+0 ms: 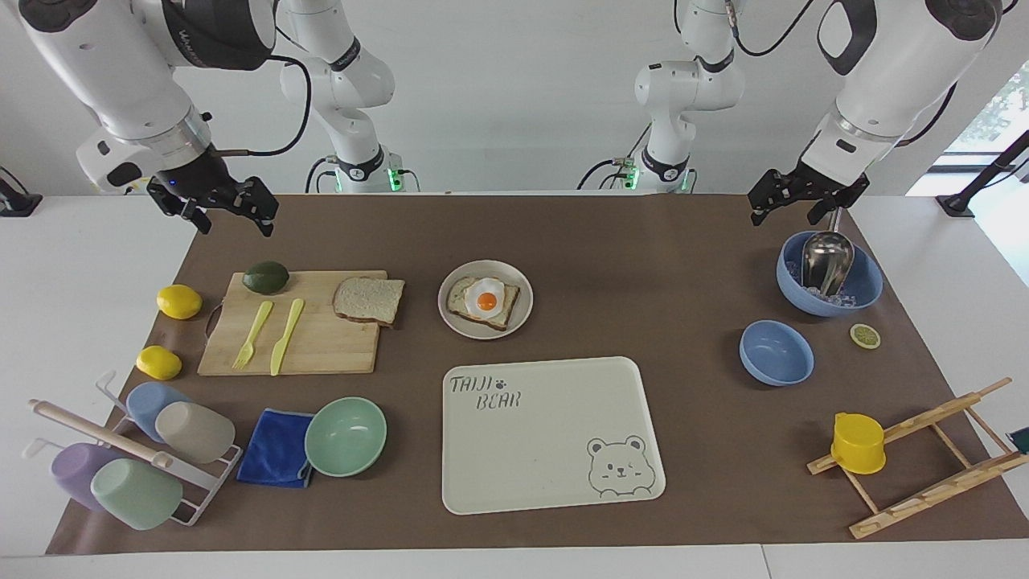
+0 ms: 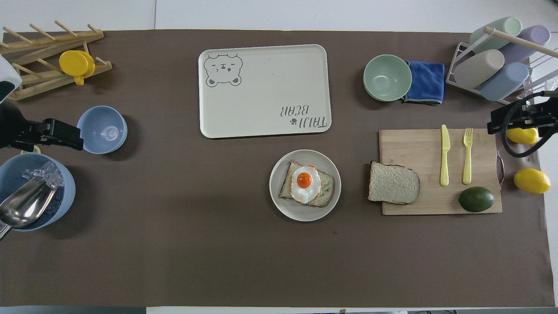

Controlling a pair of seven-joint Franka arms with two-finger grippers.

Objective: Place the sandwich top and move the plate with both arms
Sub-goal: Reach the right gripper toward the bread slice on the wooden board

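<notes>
The sandwich top (image 1: 368,299), a plain bread slice, lies on the corner of the wooden cutting board (image 1: 321,346) nearest the plate; it also shows in the overhead view (image 2: 393,183). The small round plate (image 1: 485,334) stands mid-table beside the board and holds a toast slice with a fried egg (image 1: 485,301); the plate shows in the overhead view too (image 2: 305,216). My right gripper (image 1: 233,219) is open and empty, in the air over the mat's edge by the board. My left gripper (image 1: 796,207) is open and empty, over the ice bowl.
A cream bear-print tray (image 1: 547,434) lies farther from the robots than the plate. A mint bowl (image 1: 346,436), blue cloth and cup rack stand by the board. An avocado, fork, knife and lemons are there too. A blue ice bowl with a scoop (image 1: 828,277), a small blue bowl and a wooden rack stand at the left arm's end.
</notes>
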